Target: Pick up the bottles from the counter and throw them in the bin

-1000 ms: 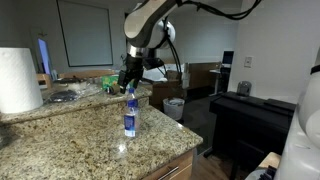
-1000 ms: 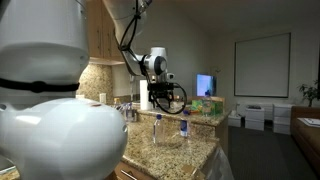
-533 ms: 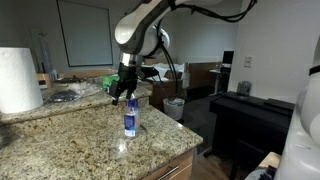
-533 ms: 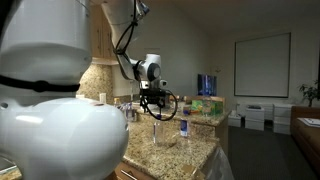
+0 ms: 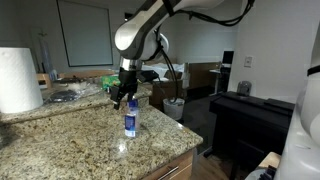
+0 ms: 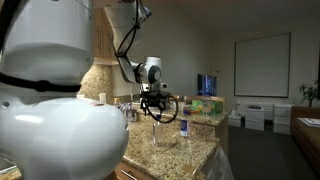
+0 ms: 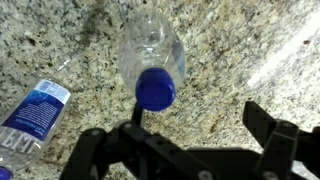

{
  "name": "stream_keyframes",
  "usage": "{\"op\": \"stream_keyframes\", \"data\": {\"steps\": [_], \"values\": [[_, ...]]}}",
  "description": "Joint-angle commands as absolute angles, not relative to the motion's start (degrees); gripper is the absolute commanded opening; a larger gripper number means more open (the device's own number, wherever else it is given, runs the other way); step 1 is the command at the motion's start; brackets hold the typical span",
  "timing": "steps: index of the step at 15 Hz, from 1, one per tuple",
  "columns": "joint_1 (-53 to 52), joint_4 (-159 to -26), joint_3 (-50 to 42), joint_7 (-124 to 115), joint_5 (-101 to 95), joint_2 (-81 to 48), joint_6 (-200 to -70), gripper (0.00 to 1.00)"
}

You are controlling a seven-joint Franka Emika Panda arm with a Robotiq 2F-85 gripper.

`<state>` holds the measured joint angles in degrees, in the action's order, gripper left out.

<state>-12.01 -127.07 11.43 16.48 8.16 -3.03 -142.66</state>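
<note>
Two small clear bottles with blue caps stand on the speckled granite counter (image 5: pixel 80 145). The blue-labelled bottle (image 5: pixel 130 117) also shows in an exterior view (image 6: pixel 183 128) and at the lower left of the wrist view (image 7: pixel 38 108). The other bottle (image 6: pixel 157 130) stands under my gripper (image 6: pixel 153 103); its label does not show. In the wrist view its blue cap (image 7: pixel 155 88) sits just ahead of my open gripper (image 7: pixel 175 125), nearer one finger. My gripper (image 5: pixel 124 97) hovers low, open and empty. The pale round bin (image 5: pixel 174 107) stands on the floor beyond the counter.
A big white paper-towel roll (image 5: pixel 18 80) stands at the counter's end. A black piano-like cabinet (image 5: pixel 250 118) stands past the bin. Clutter and green items (image 5: pixel 95 82) lie on the far counter. The counter's rounded edge (image 5: pixel 170 152) is close to the bottles.
My gripper has moved sideways and down from beside the bottles to just above the second bottle. It has stayed open. Both bottles stand where they were.
</note>
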Motion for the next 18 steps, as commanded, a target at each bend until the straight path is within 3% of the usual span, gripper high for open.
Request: {"op": "stream_keyframes", "data": {"steps": [1,5,7,17,18], "values": [[-11.48,-128.50,11.25,15.48,4.97,-1.99,-144.02,1.00],[-11.40,-128.29,10.58,14.19,0.65,-2.22,-143.04,1.00],[-11.34,-128.15,10.49,14.82,0.52,-2.20,-142.26,0.73],[-11.18,-128.14,10.20,14.24,0.03,-1.51,-142.20,0.08],[-11.11,-128.12,10.10,14.16,-0.18,-1.49,-142.19,0.07]]}}
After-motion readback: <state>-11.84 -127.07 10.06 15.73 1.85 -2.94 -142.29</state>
